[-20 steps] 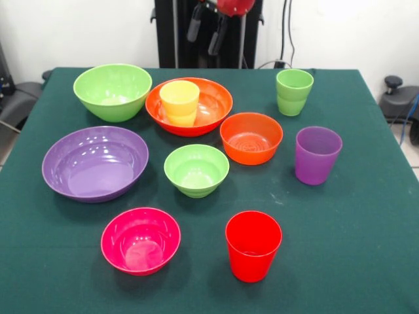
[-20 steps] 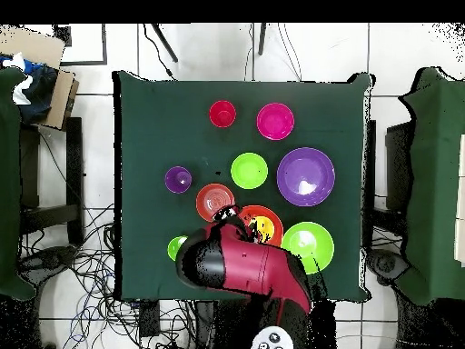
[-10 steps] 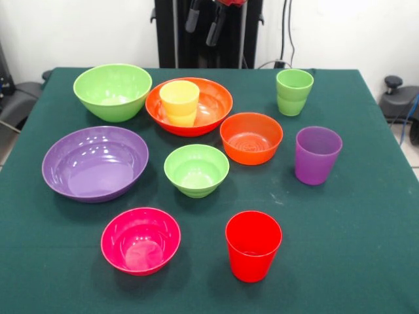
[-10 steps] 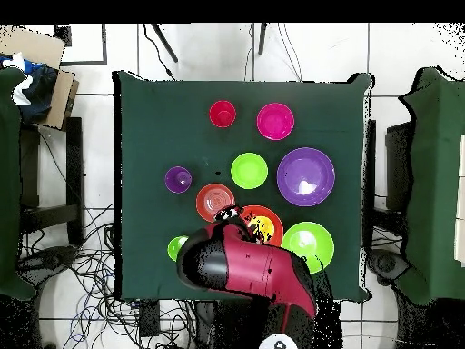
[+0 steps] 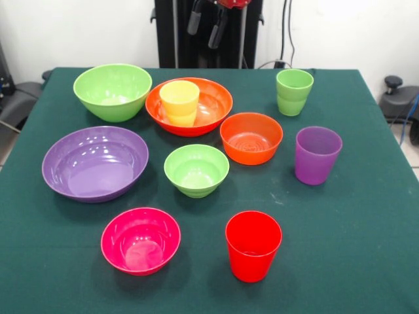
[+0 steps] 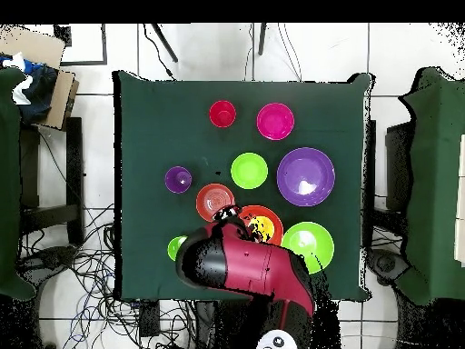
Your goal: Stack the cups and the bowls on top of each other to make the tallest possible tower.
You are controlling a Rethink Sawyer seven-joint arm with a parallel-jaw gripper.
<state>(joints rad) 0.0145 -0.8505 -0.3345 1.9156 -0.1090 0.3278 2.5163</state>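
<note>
You see only the gripper's (image 5: 206, 26) two dark fingers, spread apart, cut off at the top edge. The glossy yellow cup (image 5: 179, 102) stands upright inside the large orange bowl (image 5: 209, 108); overhead, the arm (image 6: 245, 264) hides them partly.

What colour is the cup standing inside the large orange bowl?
Yellow. The cup stands upright in the large orange bowl; the front view shows it best.

Dark green worktop (image 5: 366, 229), yellow cup (image 5: 179, 101) in the orange bowl (image 5: 213, 104), plus a magenta-pink bowl (image 5: 140, 240) and red cup (image 5: 253, 245).
</note>
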